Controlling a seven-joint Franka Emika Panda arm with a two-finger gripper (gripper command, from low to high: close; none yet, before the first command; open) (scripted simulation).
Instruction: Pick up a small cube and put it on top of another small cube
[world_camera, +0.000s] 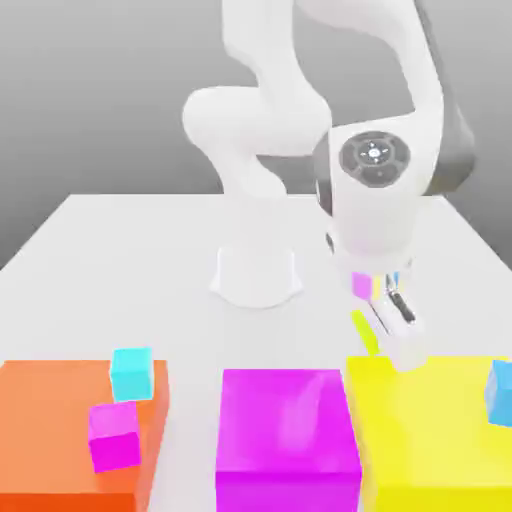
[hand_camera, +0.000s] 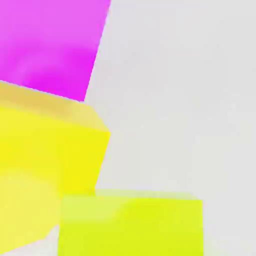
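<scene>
My gripper (world_camera: 385, 330) hangs just above the back edge of the big yellow block (world_camera: 430, 430), fingers pinched tight on the small lime cube (world_camera: 365, 330) (it fills the near part of the hand view (hand_camera: 131, 226)). How much of the cube sits between the pads I can't quite make out. Beside the yellow block is a magenta block (world_camera: 287, 432); at the yellow block's right edge rests a small blue cube (world_camera: 500, 392).

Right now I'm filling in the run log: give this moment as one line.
gripper: shut on small lime cube | place: above back edge of large yellow block | stacking: not yet done
</scene>
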